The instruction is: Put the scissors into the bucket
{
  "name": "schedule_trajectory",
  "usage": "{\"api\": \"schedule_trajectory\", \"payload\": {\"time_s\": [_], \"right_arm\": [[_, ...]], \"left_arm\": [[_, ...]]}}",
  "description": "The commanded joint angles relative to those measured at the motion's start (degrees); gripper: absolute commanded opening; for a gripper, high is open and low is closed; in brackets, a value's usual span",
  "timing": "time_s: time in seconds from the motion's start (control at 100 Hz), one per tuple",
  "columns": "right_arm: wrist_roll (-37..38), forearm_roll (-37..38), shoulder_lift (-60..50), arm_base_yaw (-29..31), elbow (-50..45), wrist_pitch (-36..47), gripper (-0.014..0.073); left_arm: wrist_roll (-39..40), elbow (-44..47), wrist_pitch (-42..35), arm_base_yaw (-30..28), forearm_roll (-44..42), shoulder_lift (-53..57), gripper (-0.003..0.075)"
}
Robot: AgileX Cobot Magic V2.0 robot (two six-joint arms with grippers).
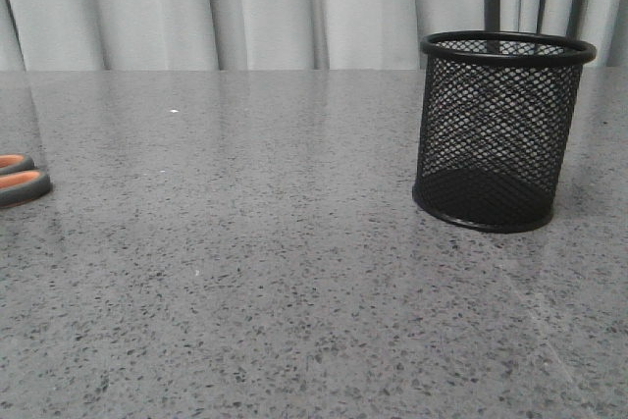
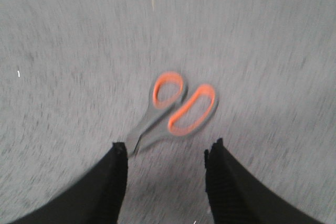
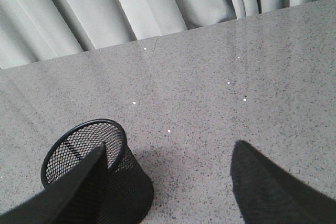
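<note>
The scissors (image 2: 176, 108) lie flat on the grey table, with grey handle loops lined in orange. Their blades run down behind my left finger. In the front view only the handle loops (image 1: 22, 182) show at the far left edge. My left gripper (image 2: 165, 153) is open above the table, just short of the handles, holding nothing. The bucket (image 1: 498, 130), a black wire-mesh cup, stands upright at the right. In the right wrist view the bucket (image 3: 131, 182) sits partly behind one finger of my right gripper (image 3: 168, 153), which is open and empty above the table.
The speckled grey table (image 1: 275, 272) stretches between scissors and bucket. Pale curtains (image 1: 275, 2) hang behind the far edge of the table. Neither arm shows in the front view.
</note>
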State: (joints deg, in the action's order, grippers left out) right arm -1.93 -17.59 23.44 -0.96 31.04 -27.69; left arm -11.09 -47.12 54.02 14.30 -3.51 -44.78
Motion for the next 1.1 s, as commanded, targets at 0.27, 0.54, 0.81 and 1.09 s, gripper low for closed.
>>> {"api": "schedule_trajectory", "payload": {"time_s": [0.27, 0.54, 0.81, 1.09], "right_arm": [[-0.2, 0.3, 1.0, -0.7, 2.3, 6.1, 0.0452], [-0.2, 0.4, 1.0, -2.6, 2.3, 6.1, 0.0452], [-0.2, 0.4, 1.0, -3.0, 2.3, 6.1, 0.0451], [-0.2, 0.4, 1.0, -4.4, 2.3, 6.3, 0.0451]], "left_arm": [[-13.4, -9.6, 11.3, 15.8, -34.3, -20.9, 0.0293], [-24.6, -9.7, 11.9, 14.1, -34.1, -25.3, 0.0223], [-35.2, -9.7, 9.3, 9.1, -17.3, -23.9, 0.0221], [-35.2, -9.7, 7.4, 7.7, -18.5, -23.3, 0.0273]]}}
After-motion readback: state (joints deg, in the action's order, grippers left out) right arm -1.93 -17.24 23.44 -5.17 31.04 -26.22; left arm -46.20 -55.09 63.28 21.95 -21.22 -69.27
